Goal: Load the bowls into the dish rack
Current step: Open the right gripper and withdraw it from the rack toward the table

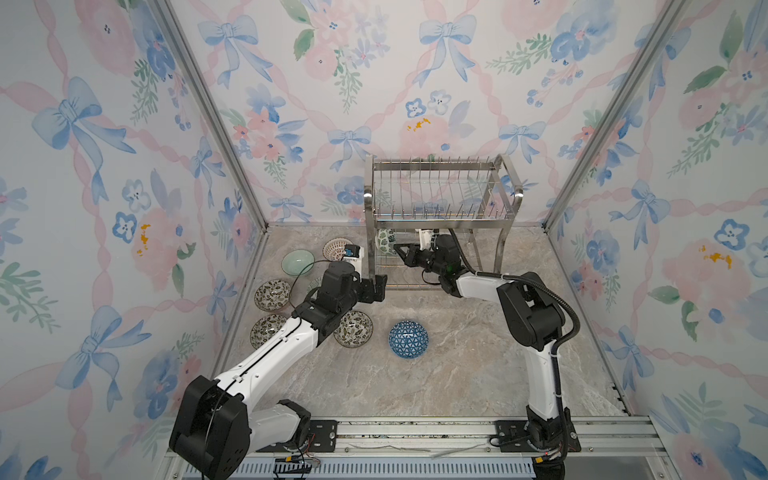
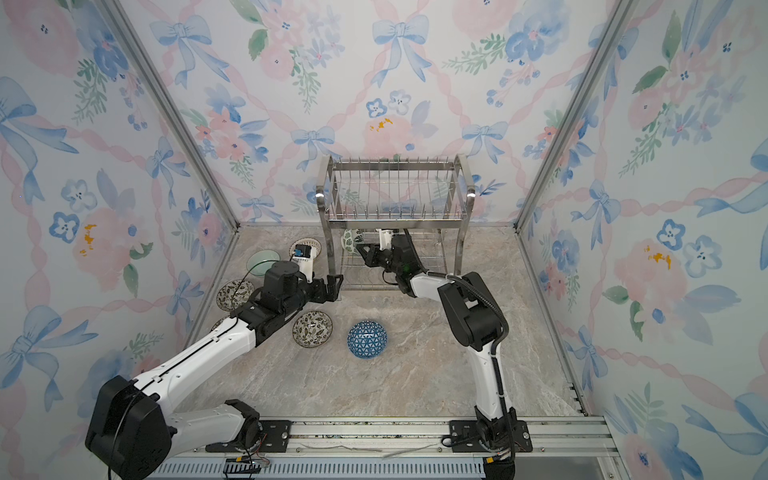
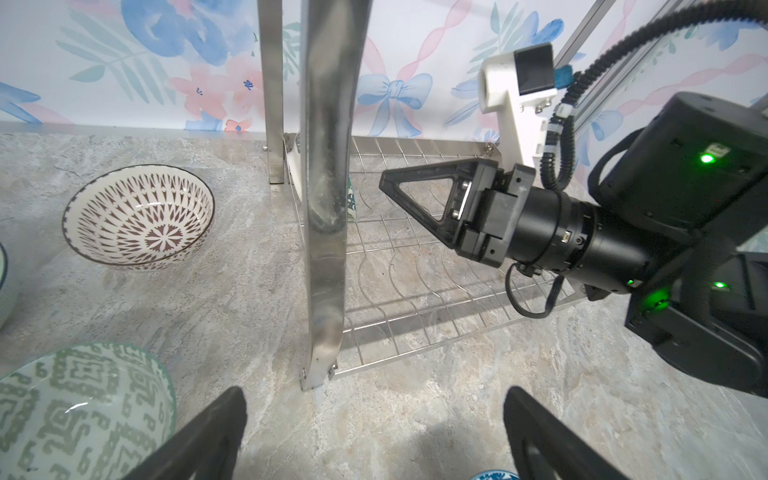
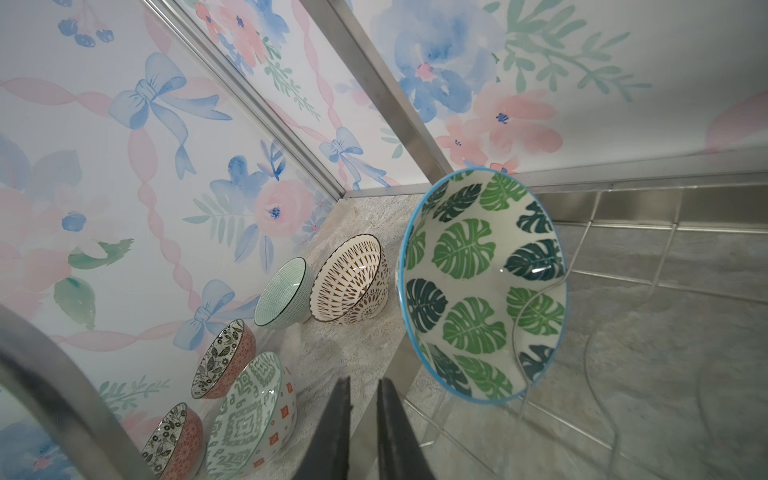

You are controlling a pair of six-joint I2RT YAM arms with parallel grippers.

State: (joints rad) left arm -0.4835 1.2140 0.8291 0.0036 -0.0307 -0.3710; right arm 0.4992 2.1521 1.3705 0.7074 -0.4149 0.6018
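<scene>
While the right gripper [image 1: 397, 248] sits pinched shut and empty inside the dish rack [image 1: 436, 216], one green-leaf bowl [image 4: 482, 286] stands on edge in its lower tier.
Left gripper [image 1: 379, 287] spread wide, empty, at the rack's front corner leg; blue-triangle bowl [image 1: 408, 338] lies before the rack.

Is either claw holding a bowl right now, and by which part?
Nothing is held. The right claw is shut on nothing, near the leaf bowl; the left claw is open and empty.

Both arms [image 1: 266, 353] have white links, black joints [image 1: 528, 311], corrugated black cable [image 3: 552, 166], green lights [image 3: 706, 158], triangular black fingers [image 3: 428, 168]
</scene>
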